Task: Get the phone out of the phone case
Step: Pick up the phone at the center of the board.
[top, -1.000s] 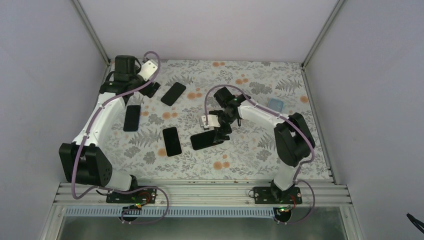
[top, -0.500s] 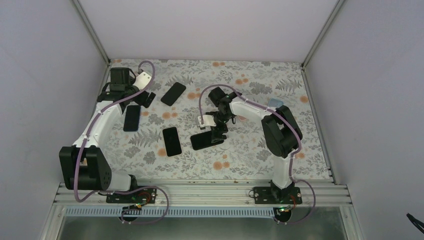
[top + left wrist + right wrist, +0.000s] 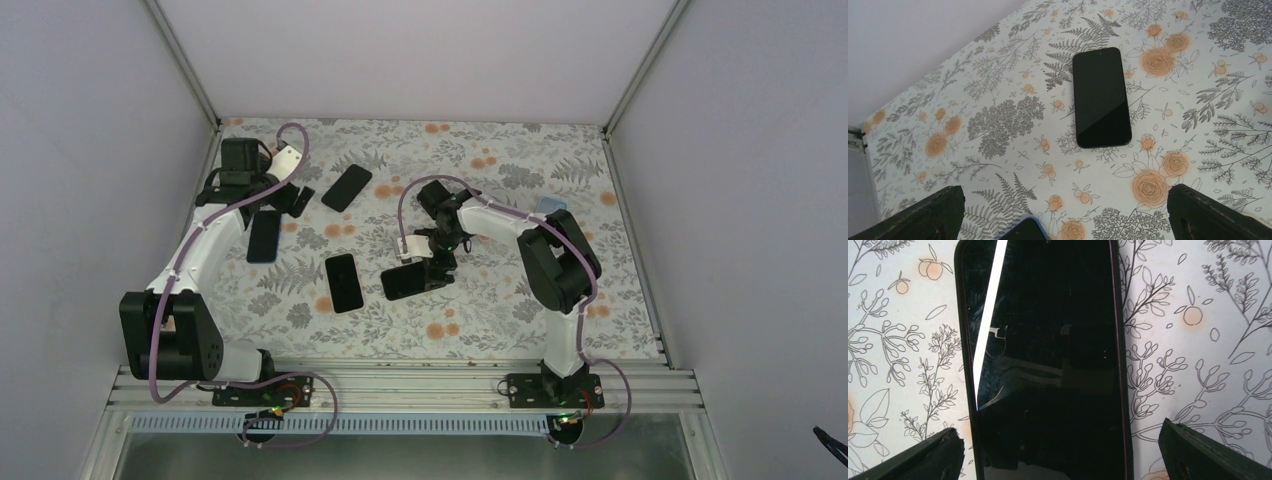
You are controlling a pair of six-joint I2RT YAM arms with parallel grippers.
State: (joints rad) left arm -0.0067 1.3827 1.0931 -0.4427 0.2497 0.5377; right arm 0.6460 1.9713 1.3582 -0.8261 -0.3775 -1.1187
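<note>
Right claw (image 3: 1060, 455) straddles the phone (image 3: 1048, 365); bare table (image 3: 1198, 315) flanks both its long edges.

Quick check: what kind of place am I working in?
Probably a lab data-collection cell, not a home: plain white panel walls, an aluminium mounting rail, and several phones laid out on a floral cloth.

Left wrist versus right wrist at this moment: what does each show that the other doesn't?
Only the left wrist: a whole dark phone lying well ahead, a blue-edged corner at the bottom edge, and the wall. Only the right wrist: a black phone in close-up, filling the middle of the frame. Both: the floral table cover, with left pincer and right pincer open.
</note>
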